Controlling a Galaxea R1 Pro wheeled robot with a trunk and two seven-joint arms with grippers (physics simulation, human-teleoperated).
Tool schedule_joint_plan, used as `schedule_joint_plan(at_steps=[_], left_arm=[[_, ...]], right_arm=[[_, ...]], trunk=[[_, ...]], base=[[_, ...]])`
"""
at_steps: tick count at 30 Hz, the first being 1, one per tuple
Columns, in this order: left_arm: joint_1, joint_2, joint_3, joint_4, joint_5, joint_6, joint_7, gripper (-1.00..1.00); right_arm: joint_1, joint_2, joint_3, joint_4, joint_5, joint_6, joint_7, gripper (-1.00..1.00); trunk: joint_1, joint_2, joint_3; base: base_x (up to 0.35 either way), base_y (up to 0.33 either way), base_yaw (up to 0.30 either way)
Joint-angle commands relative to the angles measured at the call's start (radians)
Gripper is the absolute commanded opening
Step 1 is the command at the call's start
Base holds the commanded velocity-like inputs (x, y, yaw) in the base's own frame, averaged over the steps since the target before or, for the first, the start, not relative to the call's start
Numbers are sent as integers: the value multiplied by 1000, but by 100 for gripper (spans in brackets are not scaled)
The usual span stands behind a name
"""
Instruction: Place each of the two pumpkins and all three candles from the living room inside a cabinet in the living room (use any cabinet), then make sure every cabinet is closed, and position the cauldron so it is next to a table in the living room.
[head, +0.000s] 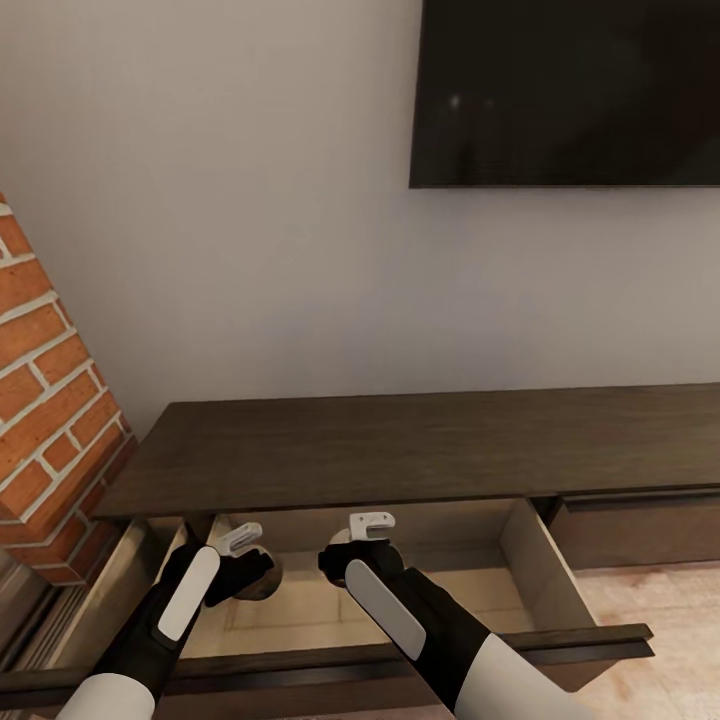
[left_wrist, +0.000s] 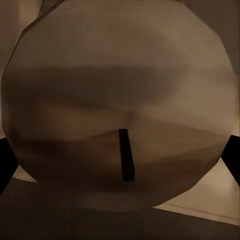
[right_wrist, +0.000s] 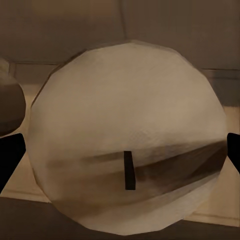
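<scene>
— Where do we have our arms?

— We reach both of them forward and down into the open drawer of the cabinet (head: 400, 440). The left claw (head: 240, 545) is near the left side of the drawer. The right claw (head: 372, 525) is just beside it, closer to the middle. From the head, we see the white tips of both claws pointing toward the back of the drawer.

— Are the claws holding anything?

— From the head, we cannot tell much. A bit of something round and dark peeks out under the left claw. The wrist views show more. In the left wrist view, a big round pale candle (left_wrist: 120, 105) with a short dark wick sits right between the two dark fingers (left_wrist: 6, 160). So the left claw is closed on that candle. In the right wrist view, another round candle (right_wrist: 125, 135) with a wick sits between the right fingers (right_wrist: 10, 155). The right claw holds that one the same way.

— What else do we see?

— The drawer is pale inside and pulled far out. A second drawer on the right is shut. A dark screen (head: 565, 90) hangs on the wall above, and a brick wall (head: 50, 400) stands at the left.
</scene>
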Motion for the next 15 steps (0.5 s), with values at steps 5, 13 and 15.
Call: schedule_joint_plan(at_steps=[5, 13, 15], left_arm=[[-1, 2, -2, -2, 11, 1, 10, -100], [0, 2, -3, -2, 7, 0, 12, -100], [0, 2, -3, -2, 7, 0, 12, -100]], right_arm=[[-1, 0, 2, -2, -12, 0, -8, -100], [-1, 0, 14, 0, -22, 4, -17, -100], [-1, 0, 15, 1, -23, 5, -18, -100]], trunk=[[2, -1, -16], [5, -3, -47], [6, -4, -55]], base=[[3, 0, 0], [0, 0, 0], [0, 0, 0]])
